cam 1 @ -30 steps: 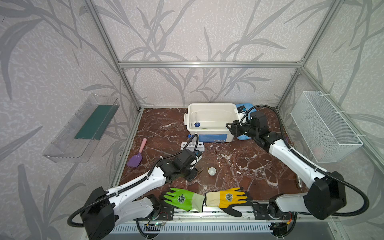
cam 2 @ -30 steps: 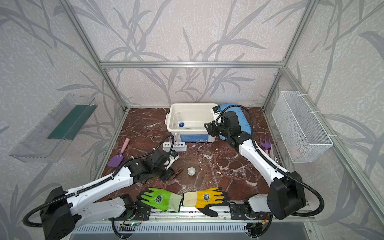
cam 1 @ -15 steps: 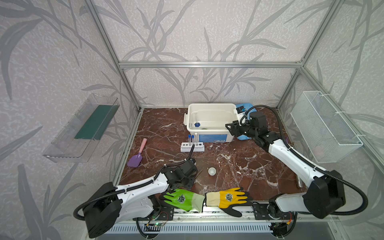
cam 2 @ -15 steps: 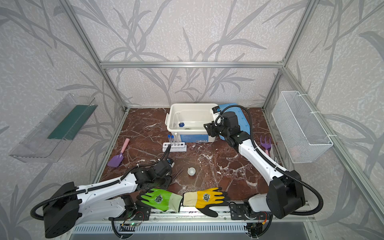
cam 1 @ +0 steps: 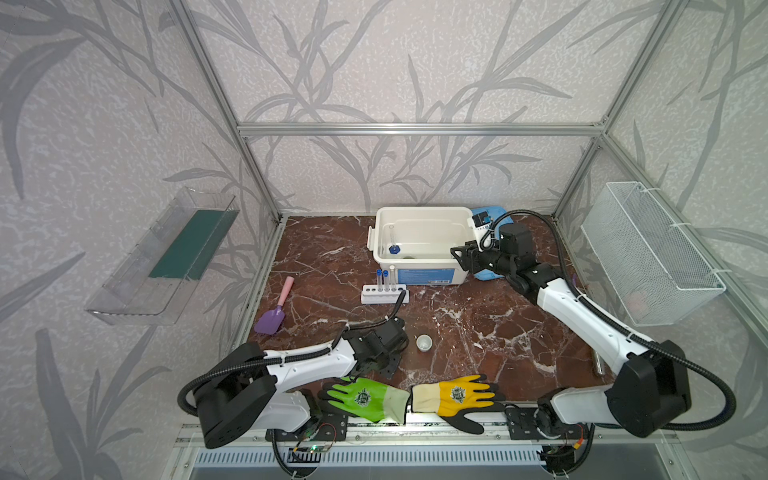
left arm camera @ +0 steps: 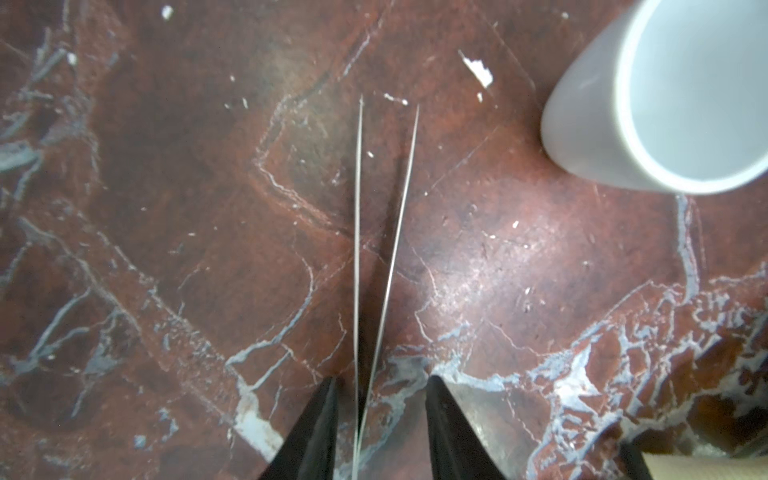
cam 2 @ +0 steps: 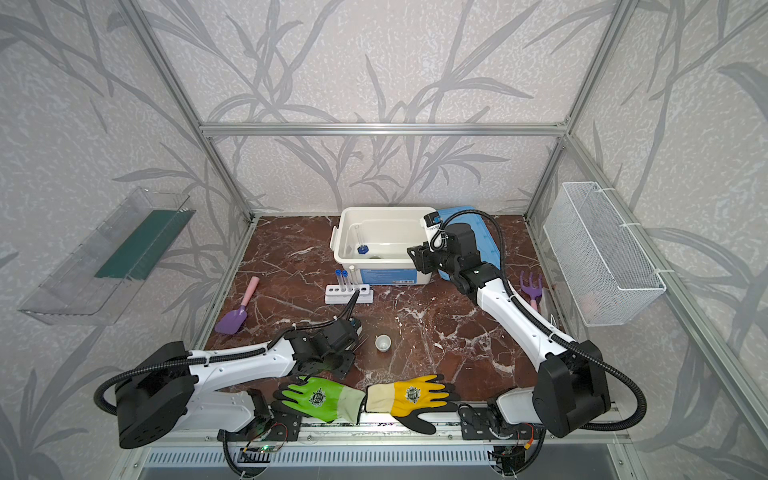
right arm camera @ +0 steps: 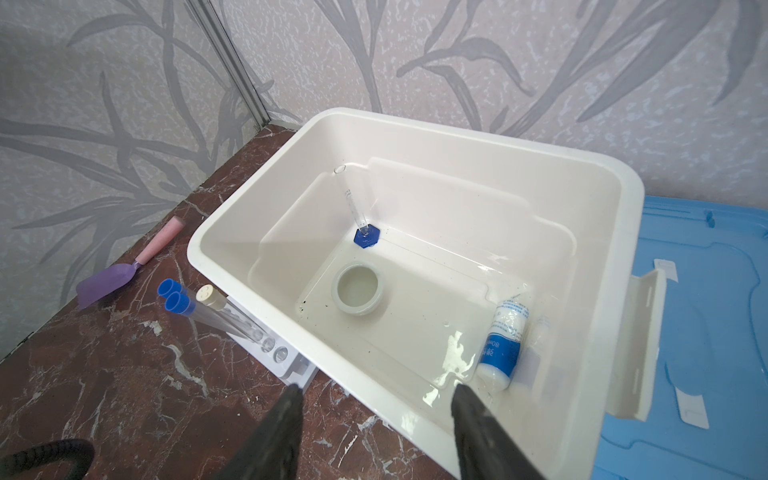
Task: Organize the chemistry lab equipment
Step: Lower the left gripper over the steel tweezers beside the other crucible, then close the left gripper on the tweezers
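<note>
Metal tweezers (left arm camera: 374, 249) lie flat on the marble, running between the fingers of my left gripper (left arm camera: 381, 379), which is open around them with gaps on both sides. A small white dish (left arm camera: 665, 104) stands just beside it (cam 1: 424, 343). The white rack (cam 1: 384, 296) in front of the bin holds three capped test tubes (cam 1: 382, 279). The white bin (right arm camera: 415, 124) holds the blue-based cylinder (right arm camera: 365, 237), a second dish (right arm camera: 359, 289) and the blue-labelled bottle (right arm camera: 503, 349). My right gripper (right arm camera: 376, 387) hangs open and empty over the bin's front rim.
A green glove (cam 1: 361, 397) and a yellow glove (cam 1: 457, 397) lie at the front edge. A purple trowel (cam 1: 274, 316) is at the left, a purple rake (cam 2: 532, 286) at the right. A blue lid (right arm camera: 706, 332) lies to the right of the bin. A wire basket (cam 1: 648, 253) hangs on the right wall.
My left gripper has come almost straight down over the tweezers, its jaws narrowing. The right arm has not moved.
</note>
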Controlling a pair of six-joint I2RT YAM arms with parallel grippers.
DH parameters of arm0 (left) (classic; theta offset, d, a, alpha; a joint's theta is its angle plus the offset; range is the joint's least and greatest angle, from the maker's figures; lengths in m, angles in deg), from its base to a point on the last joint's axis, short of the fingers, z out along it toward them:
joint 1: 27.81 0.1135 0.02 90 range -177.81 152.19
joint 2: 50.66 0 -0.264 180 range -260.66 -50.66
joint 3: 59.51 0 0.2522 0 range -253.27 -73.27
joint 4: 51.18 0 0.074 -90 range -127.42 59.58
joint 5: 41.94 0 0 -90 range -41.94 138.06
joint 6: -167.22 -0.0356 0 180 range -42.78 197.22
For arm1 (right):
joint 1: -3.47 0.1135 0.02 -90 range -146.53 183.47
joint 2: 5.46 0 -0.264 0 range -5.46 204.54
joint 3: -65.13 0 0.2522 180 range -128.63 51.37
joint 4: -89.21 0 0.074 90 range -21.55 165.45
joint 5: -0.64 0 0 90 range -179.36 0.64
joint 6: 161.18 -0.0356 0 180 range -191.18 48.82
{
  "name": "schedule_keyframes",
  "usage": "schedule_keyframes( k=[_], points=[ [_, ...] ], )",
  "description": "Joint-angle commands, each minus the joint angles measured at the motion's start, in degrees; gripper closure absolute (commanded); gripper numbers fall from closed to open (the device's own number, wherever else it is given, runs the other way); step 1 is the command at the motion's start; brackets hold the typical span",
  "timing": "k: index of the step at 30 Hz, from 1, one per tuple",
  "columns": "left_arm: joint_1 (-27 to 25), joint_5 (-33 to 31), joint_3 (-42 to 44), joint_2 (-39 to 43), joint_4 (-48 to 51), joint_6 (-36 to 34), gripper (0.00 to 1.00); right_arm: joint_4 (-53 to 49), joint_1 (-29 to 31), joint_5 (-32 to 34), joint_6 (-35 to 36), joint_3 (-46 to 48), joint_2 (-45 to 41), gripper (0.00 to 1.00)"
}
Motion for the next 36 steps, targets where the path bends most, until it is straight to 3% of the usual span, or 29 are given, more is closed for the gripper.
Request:
schedule_keyframes(
  k=[1, 12, 20, 31, 36],
  points=[
    [-0.19, 0.15, -0.01, -0.97, 0.69, 0.59, 0.68, 1.09, 0.19, -0.37, 0.37, 0.19, 0.34, 0.43],
    [-0.18, 0.29, 0.83, -1.22, 0.68, 2.23, 0.86, 2.28, 0.19, -0.16, -0.10, 1.08, 0.59, 0.42],
    [-0.19, -0.32, 0.25, -1.23, 1.03, 1.81, 0.92, 2.37, 0.19, 0.70, 0.03, 1.61, 0.19, 0.43],
    [-0.19, -2.27, -3.57, -4.19, -0.23, 0.39, 0.94, 2.71, 0.19, 0.96, 0.00, 1.88, 0.51, 0.43],
    [-0.10, -2.11, -5.01, -6.47, -0.42, 0.08, 0.80, 2.82, 0.19, 0.87, 0.00, 1.97, 0.47, 0.43]
  ],
)
